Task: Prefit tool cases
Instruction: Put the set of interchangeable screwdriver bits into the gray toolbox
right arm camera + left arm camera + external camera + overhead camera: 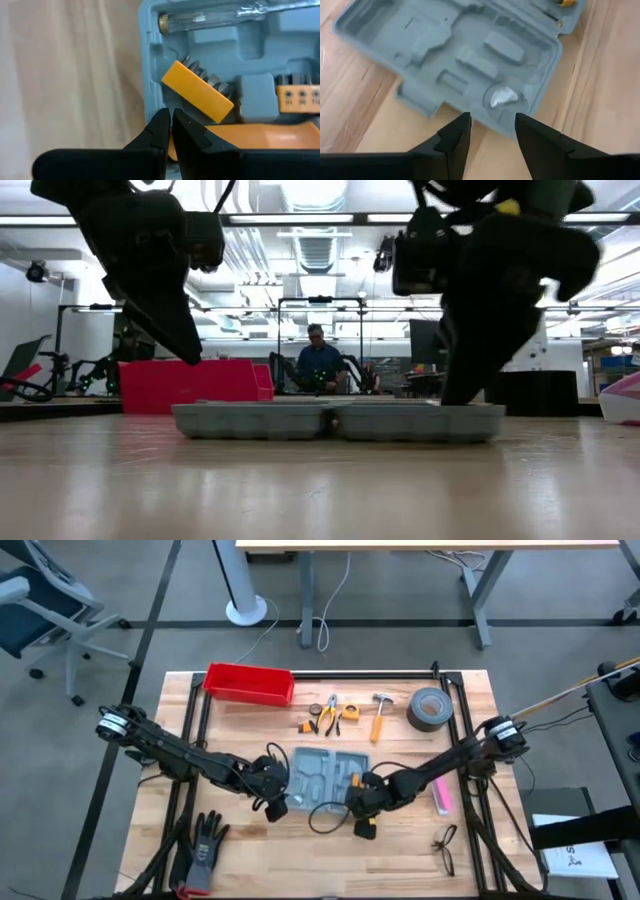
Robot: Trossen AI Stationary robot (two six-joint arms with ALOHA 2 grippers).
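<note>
Tool case (322,778) lies open flat at the centre of the table, left gripper (492,127) spread at its edge, right gripper (171,122) pressed together over it; looks light, stiff plastic, best pinched by the rim

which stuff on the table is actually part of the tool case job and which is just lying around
Part of the job:
- open grey tool case
- yellow bit holder sitting askew in it
- clear-handled screwdriver in its slot
- pliers, hammer

Just lying about:
- red bin
- tape roll
- black gloves
- glasses
- pink object
</note>
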